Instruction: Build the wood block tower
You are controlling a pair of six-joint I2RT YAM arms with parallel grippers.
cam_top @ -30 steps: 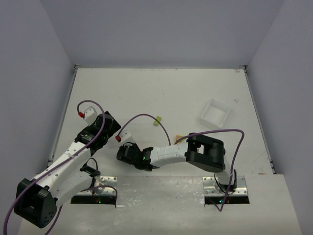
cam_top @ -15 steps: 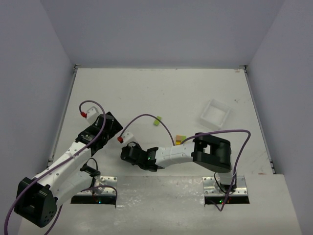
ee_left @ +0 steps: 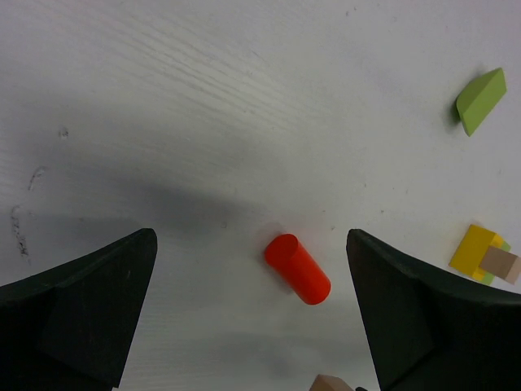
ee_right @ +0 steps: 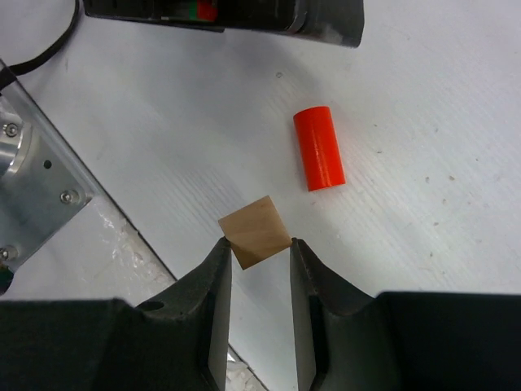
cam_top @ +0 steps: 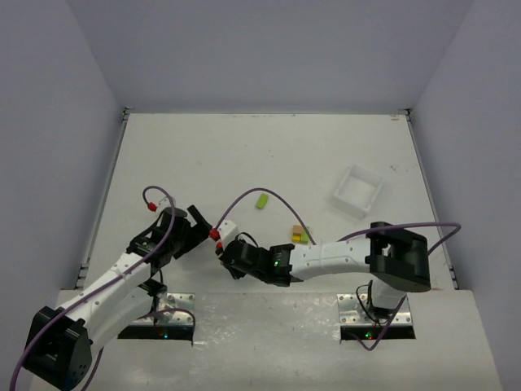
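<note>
Near the counter's front edge: both claws low and close together
Right claw (ee_right: 259, 244): narrow, pinching a plain tan cube (ee_right: 255, 231) by two opposite sides
Left claw (ee_left: 251, 236): wide, holding nothing, fingers (ee_left: 81, 318) either side of the red-orange cylinder
Red-orange cylinder (ee_left: 297, 269): lying on its side between the left claw's fingers, touching neither; just beyond the plain tan cube in the right wrist view
Lime green wedge (ee_left: 480, 100): alone on the counter, well apart from the cylinder
Tower (cam_top: 299, 235): yellow block (ee_left: 475, 248) with a tan block (ee_left: 500, 263) touching it, lime edge showing beneath; stacking hard to tell
White square tray (cam_top: 358, 191): far right, apart from every block
</note>
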